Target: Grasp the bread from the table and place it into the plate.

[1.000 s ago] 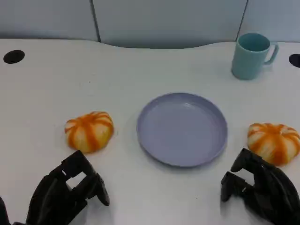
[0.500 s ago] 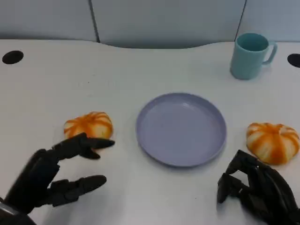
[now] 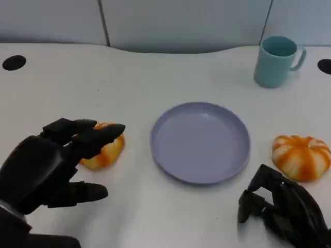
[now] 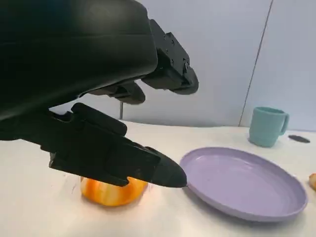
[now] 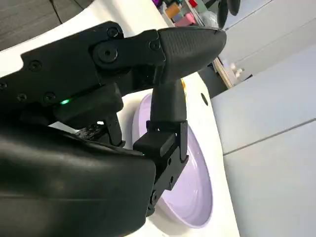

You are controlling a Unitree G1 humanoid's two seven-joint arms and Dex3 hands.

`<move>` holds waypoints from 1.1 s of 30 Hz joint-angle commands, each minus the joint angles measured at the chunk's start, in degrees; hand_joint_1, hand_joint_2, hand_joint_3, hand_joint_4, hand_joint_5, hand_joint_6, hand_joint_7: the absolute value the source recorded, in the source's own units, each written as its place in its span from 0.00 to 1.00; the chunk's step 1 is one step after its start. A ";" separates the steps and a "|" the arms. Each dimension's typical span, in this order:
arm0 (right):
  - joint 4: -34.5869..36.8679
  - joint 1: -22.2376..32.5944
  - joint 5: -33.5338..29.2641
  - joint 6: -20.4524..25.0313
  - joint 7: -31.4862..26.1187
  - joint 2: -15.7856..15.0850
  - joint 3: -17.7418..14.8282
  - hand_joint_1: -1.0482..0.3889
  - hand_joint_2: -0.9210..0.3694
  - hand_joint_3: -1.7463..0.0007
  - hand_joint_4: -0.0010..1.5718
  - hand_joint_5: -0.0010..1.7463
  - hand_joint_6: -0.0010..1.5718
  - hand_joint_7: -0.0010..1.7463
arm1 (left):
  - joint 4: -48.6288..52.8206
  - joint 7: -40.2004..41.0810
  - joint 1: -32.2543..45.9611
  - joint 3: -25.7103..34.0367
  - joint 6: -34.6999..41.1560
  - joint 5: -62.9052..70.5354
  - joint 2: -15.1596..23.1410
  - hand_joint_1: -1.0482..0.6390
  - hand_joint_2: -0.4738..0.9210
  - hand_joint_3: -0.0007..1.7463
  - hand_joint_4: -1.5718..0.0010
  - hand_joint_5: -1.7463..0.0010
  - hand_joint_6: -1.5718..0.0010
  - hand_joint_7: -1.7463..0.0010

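An orange-and-white striped bread roll (image 3: 106,153) lies on the white table left of the lilac plate (image 3: 200,141). My left hand (image 3: 49,165) hovers over it with fingers spread, partly hiding it. From the left wrist the roll (image 4: 112,191) lies under the fingers (image 4: 123,160), beside the plate (image 4: 247,185). A second striped roll (image 3: 301,157) lies right of the plate. My right hand (image 3: 282,209) stays near the front edge with its fingers curled in on nothing. From the right wrist its fingers (image 5: 168,89) cover part of the plate (image 5: 190,197).
A teal mug (image 3: 276,61) stands at the back right, also visible from the left wrist (image 4: 266,126). Two dark holes (image 3: 13,62) sit in the tabletop at the far left and far right. A grey panel wall runs behind the table.
My left hand has opened from a curled pose, risen and moved forward over the left roll. The right hand has barely moved.
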 commanded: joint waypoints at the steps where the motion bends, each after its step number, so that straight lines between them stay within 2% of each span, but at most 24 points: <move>1: -0.37 0.47 -0.49 -1.12 -0.29 -0.69 -0.12 0.30 0.00 0.82 0.45 1.00 0.40 0.82 | -3.31 -2.83 -2.92 -2.49 7.34 6.36 4.42 0.21 1.00 0.01 0.96 0.94 0.88 1.00; 4: -0.64 0.62 -0.48 -0.93 -0.59 -0.62 -0.07 0.30 0.00 0.82 0.45 1.00 0.39 0.83 | -3.65 -2.57 -3.52 -4.07 9.64 6.96 5.54 0.21 0.99 0.00 0.97 0.95 0.88 1.00; 12: -1.31 1.13 -0.63 -1.10 -0.42 -0.47 0.26 0.31 0.00 0.81 0.44 1.00 0.39 0.84 | 9.77 -3.26 -14.17 -12.30 15.49 10.09 7.91 0.20 0.99 0.00 0.97 0.95 0.89 1.00; 20: -1.38 1.18 -0.59 -1.08 -0.42 -0.48 0.31 0.31 0.00 0.81 0.44 1.00 0.39 0.83 | 11.10 -2.00 -15.37 -14.88 17.01 8.66 9.63 0.20 0.98 0.00 0.97 0.95 0.90 1.00; 22: -1.53 1.37 -0.48 -1.02 0.12 -0.99 0.21 0.30 0.00 0.81 0.44 1.00 0.39 0.83 | 23.37 -3.11 -22.89 -19.19 18.78 10.08 6.72 0.20 0.98 0.00 0.98 0.96 0.92 1.00; 24: -1.74 1.58 -0.51 -1.20 0.26 -1.15 0.21 0.30 0.00 0.81 0.44 1.00 0.39 0.83 | 30.77 -3.14 -27.41 -22.07 19.62 10.43 5.30 0.20 0.98 0.00 0.99 0.96 0.93 1.00; 33: -1.83 1.67 -0.46 -1.28 0.20 -1.19 0.31 0.30 0.00 0.81 0.44 1.00 0.39 0.83 | 34.75 -0.75 -30.01 -25.52 19.64 8.25 6.32 0.20 0.97 0.00 1.00 0.96 0.93 1.00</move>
